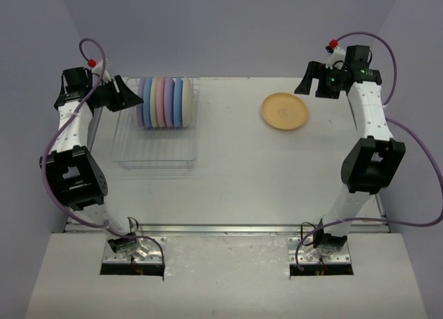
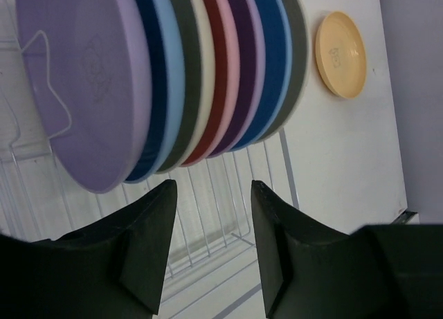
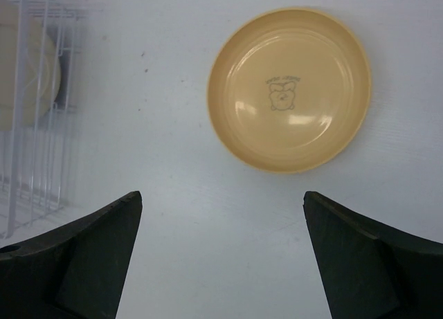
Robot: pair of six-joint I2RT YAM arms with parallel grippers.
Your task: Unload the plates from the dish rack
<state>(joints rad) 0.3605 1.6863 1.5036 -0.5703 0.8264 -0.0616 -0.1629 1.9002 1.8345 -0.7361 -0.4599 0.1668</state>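
On the table (image 1: 228,187), a wire dish rack (image 1: 156,153) holds pastel plates (image 1: 165,103) upright at its far end. An orange plate (image 1: 284,111) lies flat well to the right, its printed emblem illegible. The left gripper (image 2: 213,194) is spread, empty, beside the row; the right gripper (image 3: 221,201) gapes wide, empty.

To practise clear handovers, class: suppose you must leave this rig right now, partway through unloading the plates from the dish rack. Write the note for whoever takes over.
The left claw is open and empty, at the lavender end of the row of upright plates.
The right claw is open and empty, just short of the yellow-orange plate, not touching it.
Done: that yellow-orange plate lies flat on the table, right of the dish rack.
Left: the upright plates stand on edge at the rack's far end, and each needs lifting out.
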